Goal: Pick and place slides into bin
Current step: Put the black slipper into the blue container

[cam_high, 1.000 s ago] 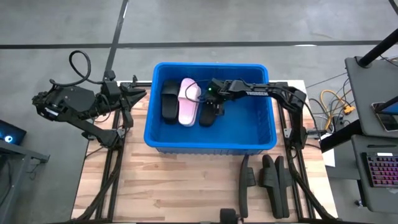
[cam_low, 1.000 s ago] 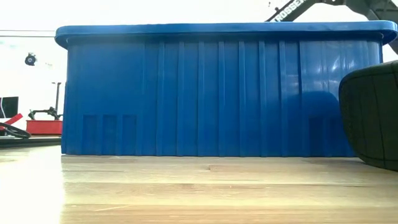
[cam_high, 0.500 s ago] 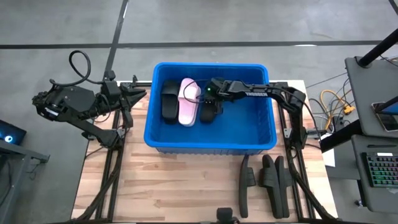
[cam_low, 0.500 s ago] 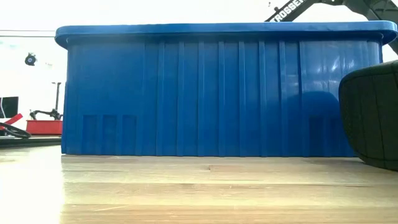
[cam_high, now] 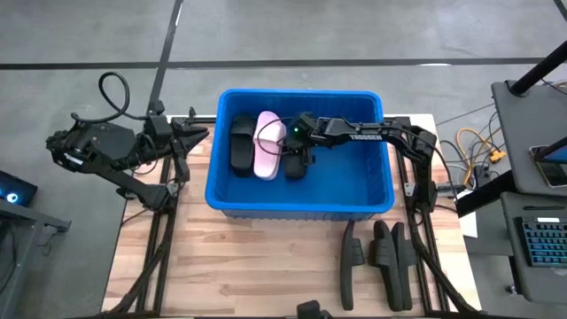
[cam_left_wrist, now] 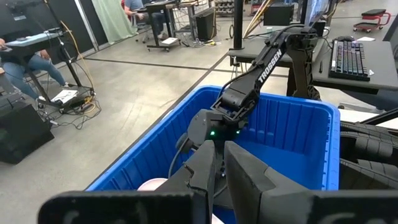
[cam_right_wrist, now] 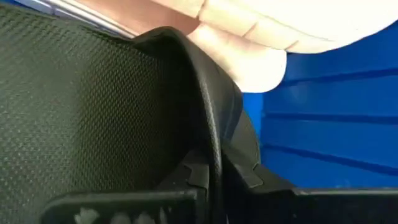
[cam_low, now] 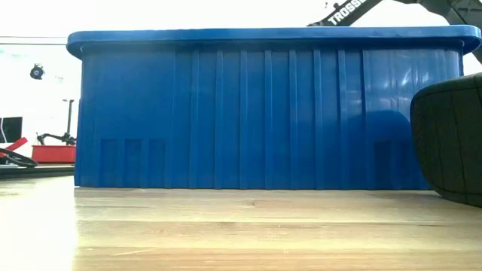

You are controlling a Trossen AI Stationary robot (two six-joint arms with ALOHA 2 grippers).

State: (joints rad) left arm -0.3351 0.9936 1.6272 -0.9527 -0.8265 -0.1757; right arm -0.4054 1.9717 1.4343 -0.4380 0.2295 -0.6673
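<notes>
The bin (cam_high: 299,200) is showing glossy, ribbed blue plastic, sitting on a table (cam_high: 257,266) of pale matt wood planks. Inside the bin, a black slide (cam_right_wrist: 93,106) is showing finely textured matt rubber, a pink slide (cam_high: 268,146) looking smooth.

You see two matte black jointed arms: the right arm (cam_high: 381,133) carries white lettering and a small green light (cam_high: 298,137); a looped black cable (cam_high: 112,89) rises from the left arm (cam_high: 106,146).

**Slides in and beside the bin**

The bright blue bin (cam_high: 299,202) holds three slides side by side — black (cam_high: 242,142), pale pink (cam_high: 267,144), black (cam_high: 294,165). Three more black slides (cam_high: 392,254) lie on the counter just beside it.
</notes>
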